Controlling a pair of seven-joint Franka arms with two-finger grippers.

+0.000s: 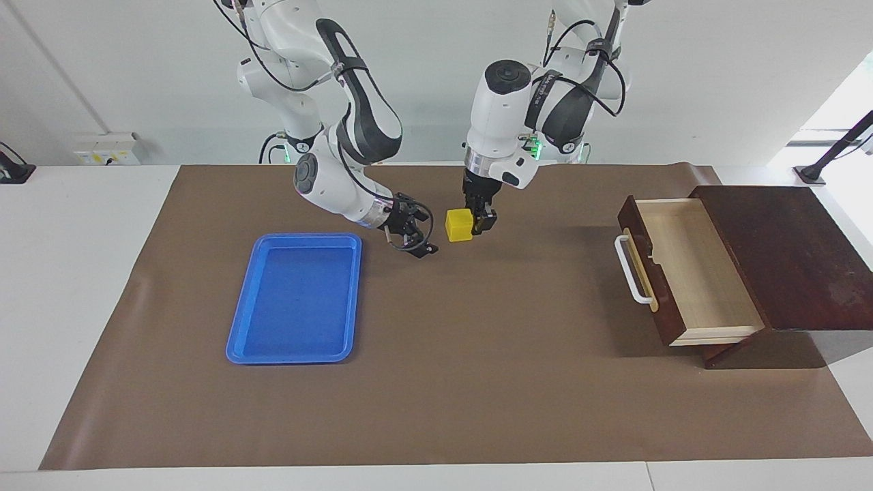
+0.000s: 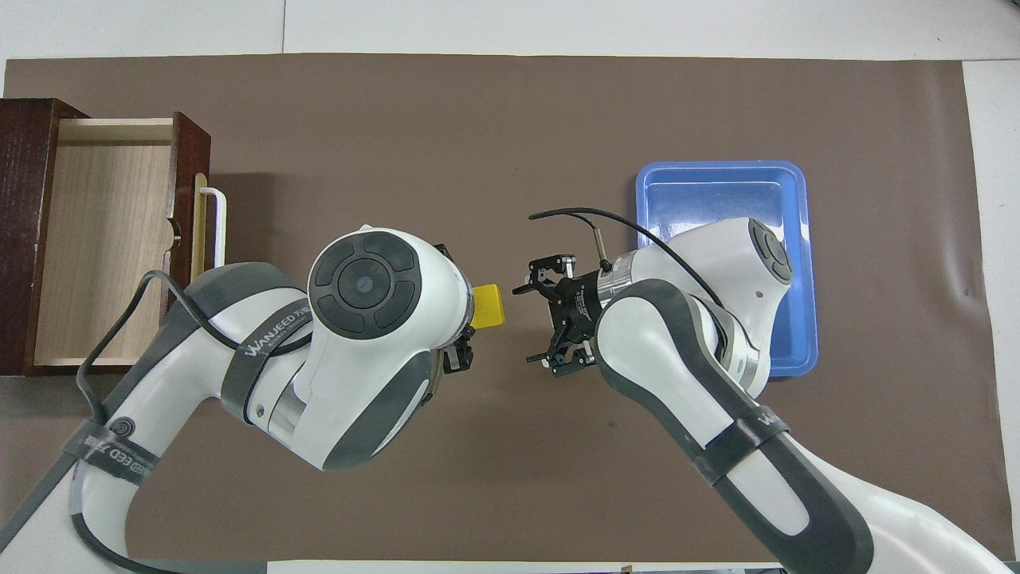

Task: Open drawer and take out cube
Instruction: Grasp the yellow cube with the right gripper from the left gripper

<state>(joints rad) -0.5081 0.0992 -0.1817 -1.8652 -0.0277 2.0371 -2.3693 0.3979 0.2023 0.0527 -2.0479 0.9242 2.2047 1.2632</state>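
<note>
In the facing view my left gripper [image 1: 473, 224] is clamped on the small bright yellow cube [image 1: 459, 225] and holds it in the air over the brown mat [image 1: 477, 382], well apart from the dark brown wooden drawer with the white bar handle [image 1: 672, 269], which stands pulled open and shows only its pale wood floor. My right gripper [image 1: 414, 239] hangs just beside the cube with its fingers spread wide, over the mat next to the shallow blue plastic tray [image 1: 294, 297]. I judge a handover is near: my grip covers only one side of the cube, so a hard push from the right fingers could twist it loose. In the overhead view the cube [image 2: 488, 306] juts from under my left wrist toward the right gripper [image 2: 540, 323]; if I release before those fingers close, it drops to the mat.
</note>
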